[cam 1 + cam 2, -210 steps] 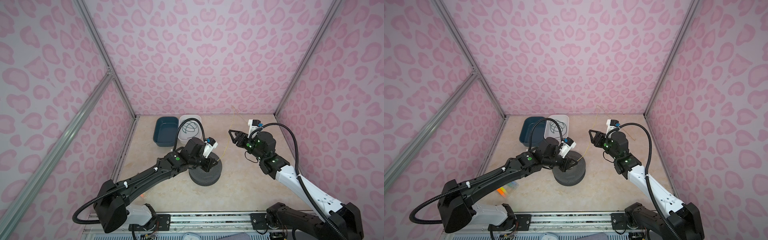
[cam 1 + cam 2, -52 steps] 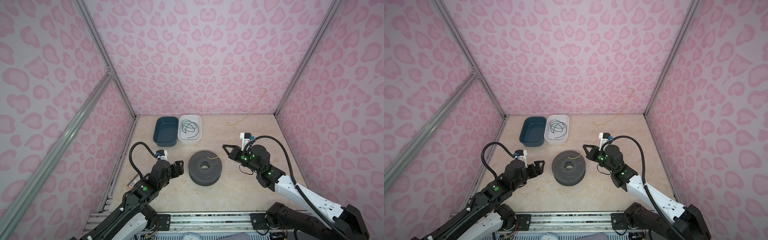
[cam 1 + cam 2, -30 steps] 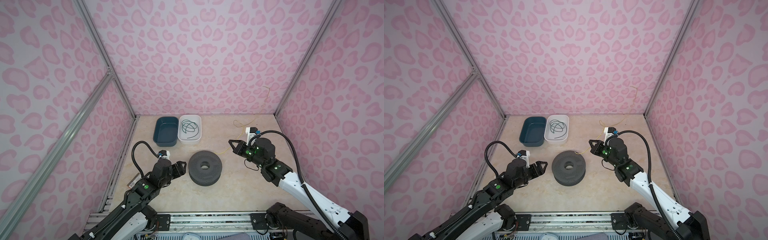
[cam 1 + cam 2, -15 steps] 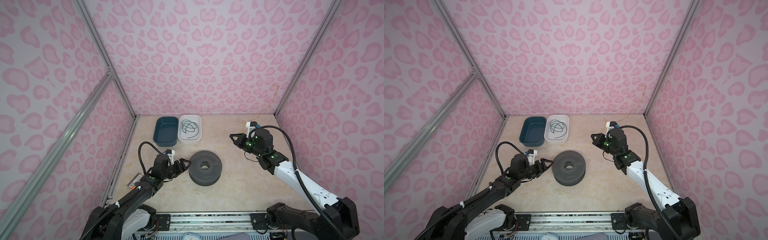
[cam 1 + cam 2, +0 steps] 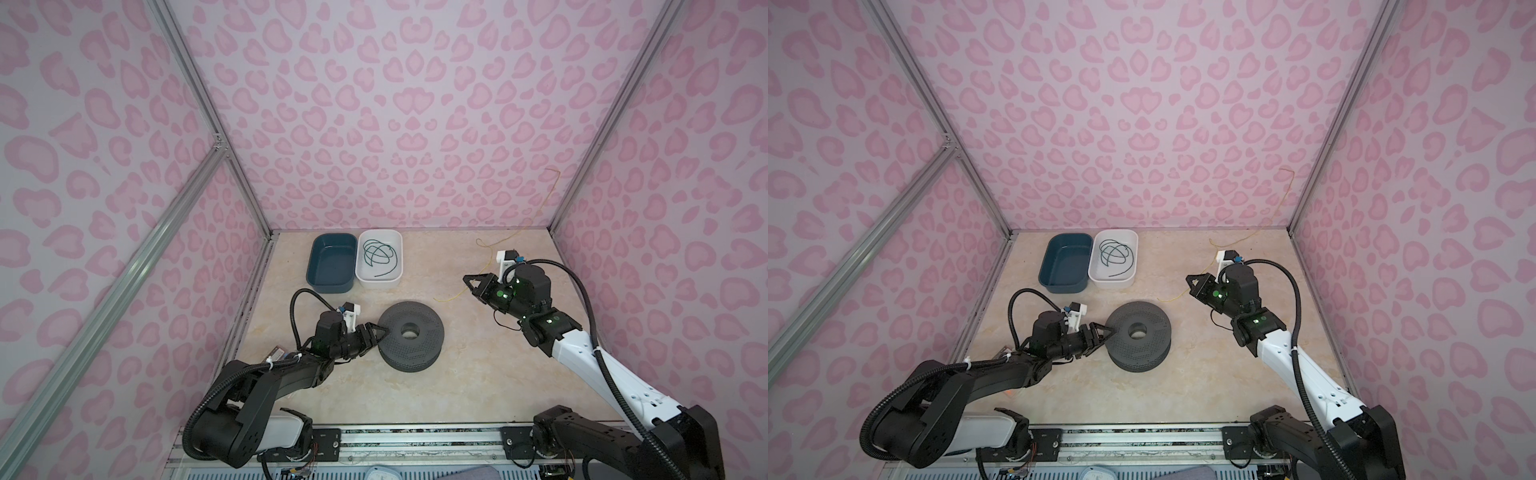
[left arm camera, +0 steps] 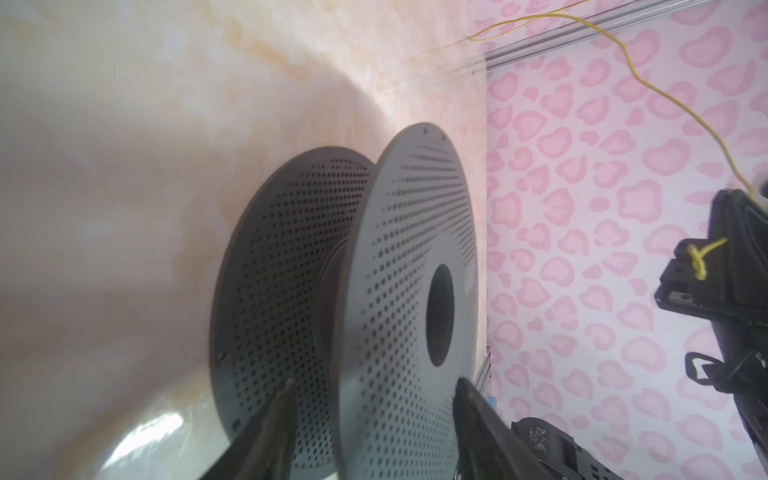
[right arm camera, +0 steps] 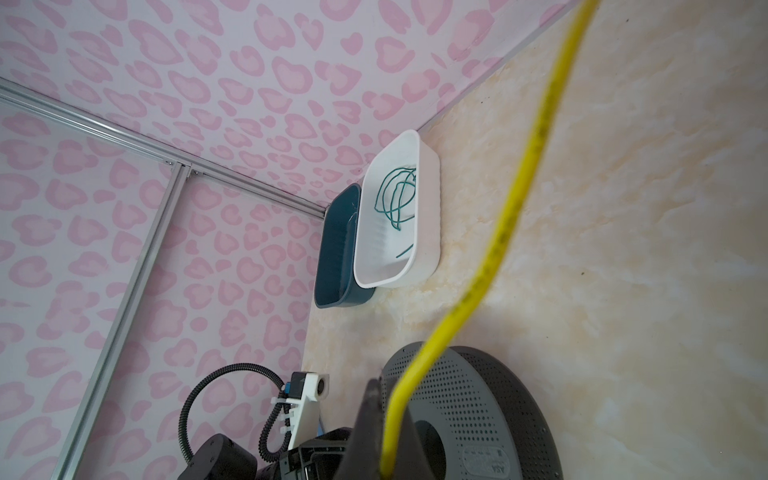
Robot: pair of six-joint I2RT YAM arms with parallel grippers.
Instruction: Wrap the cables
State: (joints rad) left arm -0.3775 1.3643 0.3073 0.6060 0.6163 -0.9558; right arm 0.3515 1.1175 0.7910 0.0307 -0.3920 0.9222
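A dark grey perforated spool point(image 5: 424, 328) lies flat near the middle of the beige marbled table point(image 5: 457, 395). A blue tray point(image 5: 332, 266) and a white tray point(image 5: 380, 284) stand close side by side at the back wall, apart from the spool. Pink-spotted walls point(image 5: 374, 104) with aluminium struts point(image 5: 124, 284) enclose the table on three sides.

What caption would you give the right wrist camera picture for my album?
Right gripper shut on the yellow cable, perforated grey spool beyond, green cable coiled in the white bin.
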